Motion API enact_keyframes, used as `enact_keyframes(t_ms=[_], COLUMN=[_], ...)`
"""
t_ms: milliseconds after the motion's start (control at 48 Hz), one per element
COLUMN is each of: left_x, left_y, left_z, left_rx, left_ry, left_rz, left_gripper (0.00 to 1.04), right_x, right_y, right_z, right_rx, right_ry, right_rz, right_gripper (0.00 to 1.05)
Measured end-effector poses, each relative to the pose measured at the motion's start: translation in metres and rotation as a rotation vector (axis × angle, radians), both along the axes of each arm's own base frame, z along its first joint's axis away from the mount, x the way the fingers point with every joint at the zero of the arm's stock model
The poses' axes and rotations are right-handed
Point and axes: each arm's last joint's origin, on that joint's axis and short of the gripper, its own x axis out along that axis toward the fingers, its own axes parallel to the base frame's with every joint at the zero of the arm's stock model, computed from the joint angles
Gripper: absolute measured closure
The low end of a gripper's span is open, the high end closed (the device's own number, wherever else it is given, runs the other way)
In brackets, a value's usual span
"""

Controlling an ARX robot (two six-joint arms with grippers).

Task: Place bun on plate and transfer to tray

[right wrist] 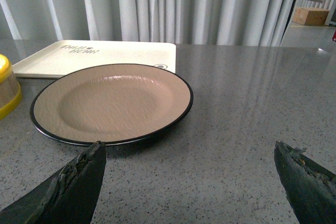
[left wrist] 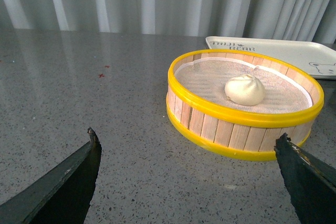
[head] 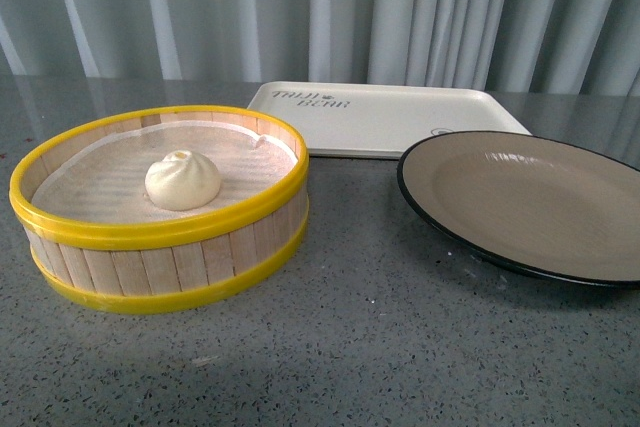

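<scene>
front view: grey speckled table [head: 380,357] with three things on it.
bun [head: 183,180]: on the white liner inside the yellow-rimmed steamer basket [head: 160,247], near left.
plate [head: 520,197]: right of the basket and apart from it, brown inside facing up.
tray [head: 390,119]: lying flat at the far side, behind basket and plate.
left gripper [left wrist: 187,135]: jaws spread wide, short of the basket.
right gripper [right wrist: 189,145]: jaws spread wide, short of the plate.
</scene>
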Motion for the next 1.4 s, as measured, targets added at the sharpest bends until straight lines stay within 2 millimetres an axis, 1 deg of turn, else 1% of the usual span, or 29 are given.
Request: enact_keyframes(t_ms=[1083,1125,1167,1250,1292,1312,1333,1396], left_x=[0.0,0.001,0.003,0.015,0.027,0.032,0.035,0.052], left_y=[0.0,0.0,0.0,0.001,0.002,0.002,0.002,0.0], left_z=[0.0,-0.001,-0.001,0.012,0.029,0.037,0.041,0.067], left_rx=[0.0,-0.016,-0.067,-0.17,-0.22,-0.23,-0.23,-0.238], left_ry=[0.0,0.025,0.072,0.088,0.055,0.033,0.023,-0.041], left_rz=[0.0,-0.018,-0.067,-0.115,-0.129,-0.132,-0.134,-0.161], left_gripper=[0.07,0.07,0.07,0.07,0.07,0.07,0.07,0.07], right_x=[0.0,0.0,0.0,0.0,0.0,0.0,0.0,0.0], right_y=[0.0,0.0,0.0,0.0,0.0,0.0,0.0,0.0], right_z=[0.0,0.0,0.0,0.0,0.0,0.0,0.0,0.0], right_rx=[0.0,0.0,0.0,0.0,0.0,0.0,0.0,0.0], right_ry=[0.0,0.0,0.0,0.0,0.0,0.0,0.0,0.0], right_rz=[0.0,0.0,0.0,0.001,0.0,0.0,0.0,0.0], right_gripper=[0.09,0.09,0.09,0.09,0.09,0.09,0.09,0.09])
